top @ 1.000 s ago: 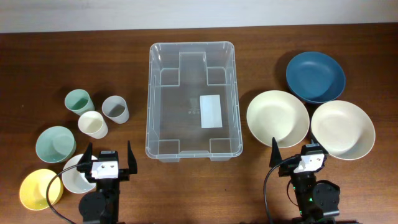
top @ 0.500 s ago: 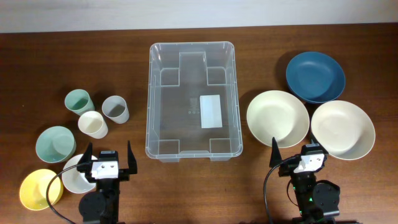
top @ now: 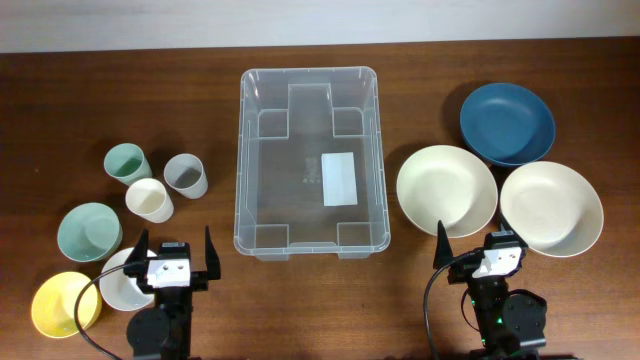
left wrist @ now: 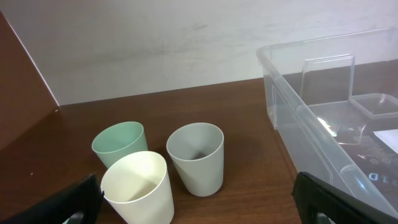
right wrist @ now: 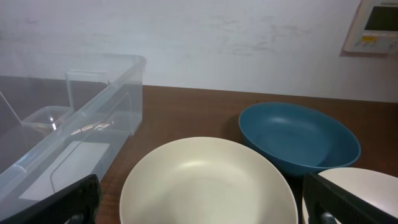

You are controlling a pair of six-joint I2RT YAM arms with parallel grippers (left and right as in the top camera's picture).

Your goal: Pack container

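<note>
From overhead, the container [top: 381, 150] stands mid-table [top: 60, 90], a white label [top: 340, 178] on its base. Left of the container stand a green cup [top: 127, 162], a grey cup [top: 185, 176] and a cream cup [top: 149, 200], with a green bowl [top: 89, 231], a white bowl [top: 118, 285] and a yellow bowl [top: 63, 304] nearer the camera. Right of it lie a blue bowl [top: 507, 123], a cream bowl [top: 446, 190] and a second cream bowl [top: 551, 208]. The left gripper [top: 174, 245] hangs off the container's near-left corner and the right gripper [top: 478, 245] off its near-right corner. Both are spread wide and hold nothing.

In the left wrist view, the three cups stand left of the container's wall. The gripper's dark fingers [left wrist: 326, 200] sit far apart at the lower corners.

In the right wrist view, the cream bowl and the blue bowl lie right of the container, with the fingers again wide apart.
</note>
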